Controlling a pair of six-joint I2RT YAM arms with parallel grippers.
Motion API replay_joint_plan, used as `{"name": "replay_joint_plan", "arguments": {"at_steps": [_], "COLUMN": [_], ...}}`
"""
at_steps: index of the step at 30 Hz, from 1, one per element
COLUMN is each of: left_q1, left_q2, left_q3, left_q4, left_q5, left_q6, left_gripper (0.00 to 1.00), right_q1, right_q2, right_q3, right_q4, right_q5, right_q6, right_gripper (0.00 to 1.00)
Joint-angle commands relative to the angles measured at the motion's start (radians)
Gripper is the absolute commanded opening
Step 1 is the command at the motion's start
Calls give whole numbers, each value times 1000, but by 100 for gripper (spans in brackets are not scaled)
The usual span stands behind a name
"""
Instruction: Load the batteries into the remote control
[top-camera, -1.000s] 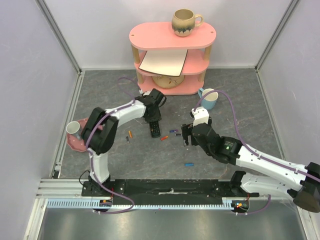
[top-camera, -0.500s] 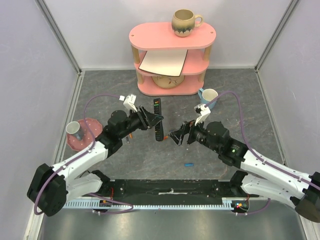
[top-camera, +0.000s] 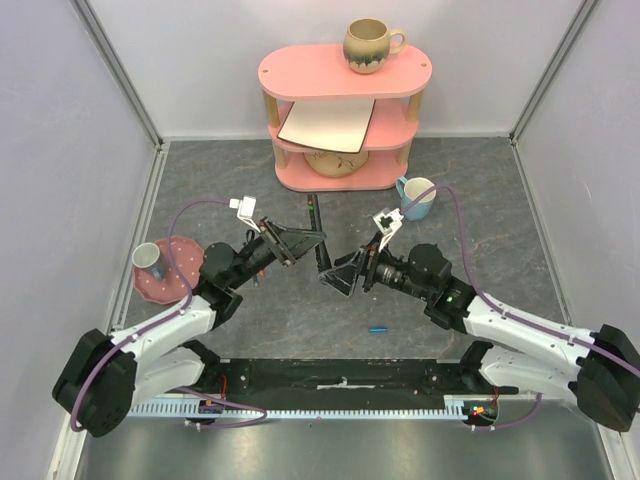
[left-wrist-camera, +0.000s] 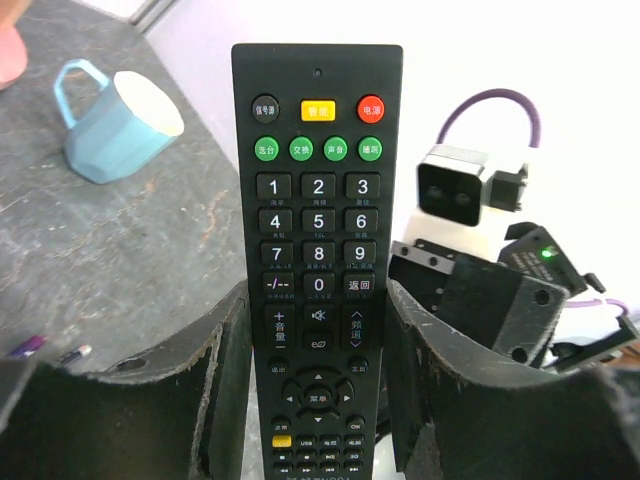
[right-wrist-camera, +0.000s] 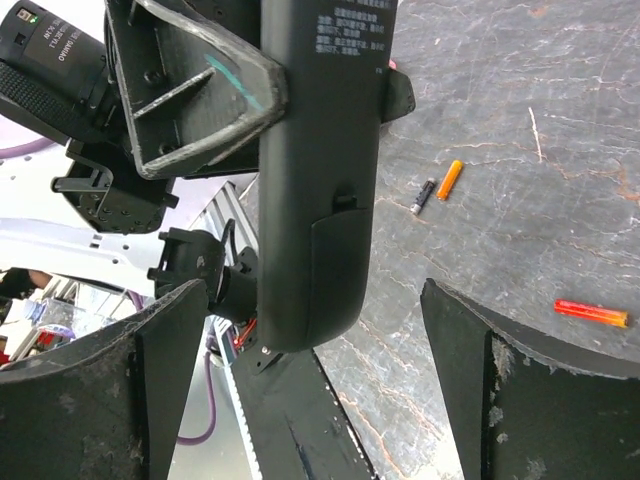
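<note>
Two fingers (left-wrist-camera: 215, 400) of our left gripper (left-wrist-camera: 318, 300) clasp the remote control (left-wrist-camera: 318, 200) by its edges, mid-frame from above; our right gripper (right-wrist-camera: 312, 300) gapes wide around its end, not touching.

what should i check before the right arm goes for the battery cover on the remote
1. Remote control gripped by left gripper: ok, jaws clamp both its long edges.
2. Right gripper open: ok, jaws wide either side of the remote's lower end, not touching.
3. Back of remote faces right gripper: ok, battery cover in view, still on.
4. Batteries located: cannot tell all; one dark cell lies on the table beside an orange stick.
5. Polarity marks inside: cannot tell, cover closed.
</note>
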Motion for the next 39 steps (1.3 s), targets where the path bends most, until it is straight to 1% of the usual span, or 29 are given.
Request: {"name": "replay_joint_plan", "arguments": {"at_steps": [1,5,6,8,9,11,12,14,15,16,17,18,19,20,21,22,23,24,25,26,27,28,30,31,32,34,35,36,39], "left_q1": [5,6,6,6,6,6,6,5,6,6,6,9,12,19,24,32,44,51,56,68,71,73,75,75,75,73,70,71,68], "left_q2": [22,21,19,5,2,-5,-5,-10,-12,-13,-18,-19,-24,-28,-41,-48,-61,-86,-102,-117,-145,-157,-173,-179,-176,-157,-150,-142,-131], "left_q3": [-7,-15,-18,-23,-24,-29,-30,-33,-38,-41,-41,-41,-40,-36,-29,-24,-23,-17,-13,-9,-4,-4,5,10,23,46,68,80,108], "left_q4": [201,243,244,246,244,244,246,247,249,250,247,241,222,205,186,163,104,71,35,-30,-59,-76,-134,-150,-191,-243,-268,-317,-371], "left_q5": [64,81,81,84,84,84,87,93,95,96,99,104,113,133,147,156,167,170,168,165,162,161,144,141,144,164,168,171,173], "left_q6": [-90,-104,-106,-104,-102,-104,-104,-102,-101,-96,-93,-90,-83,-76,-73,-66,-60,-53,-34,-23,-11,11,26,40,46,66,77,91,124], "left_gripper": [2,2,2,2,2,2,2,2,2,2,2,4,11,39,56,68,80,84,87,90,91,92,94,94,94,94,94,93,93], "right_q1": [-5,-5,-5,-5,-5,-6,-6,-6,-6,-6,-5,-6,-6,-6,-5,-5,-3,-2,0,0,1,1,7,15,42,85,131,150,202], "right_q2": [33,77,86,106,112,128,135,152,157,160,165,165,165,157,148,139,114,103,93,76,73,64,56,51,51,60,68,74,100], "right_q3": [4,18,20,20,18,13,10,10,10,13,16,21,41,55,68,96,111,140,153,164,179,185,188,188,188,207,216,236,259], "right_q4": [116,156,167,200,213,251,263,293,303,311,313,302,284,209,158,50,-14,-76,-188,-236,-276,-334,-368,-384,-393,-431,-445,-462,-488], "right_q5": [-58,-87,-95,-119,-128,-150,-159,-188,-200,-211,-222,-240,-252,-259,-256,-245,-231,-186,-162,-135,-112,-72,-29,38,72,160,224,272,355], "right_q6": [13,16,19,27,30,42,42,50,51,53,42,31,11,-18,-85,-132,-177,-272,-314,-350,-419,-443,-479,-502,-515,-571,-593,-611,-645], "right_gripper": [94,90,87,85,81,77,72,67,59,55,48,45,42,38,32,30,25,23,21,18,17,16,10,6,0,0,0,0,0]}}
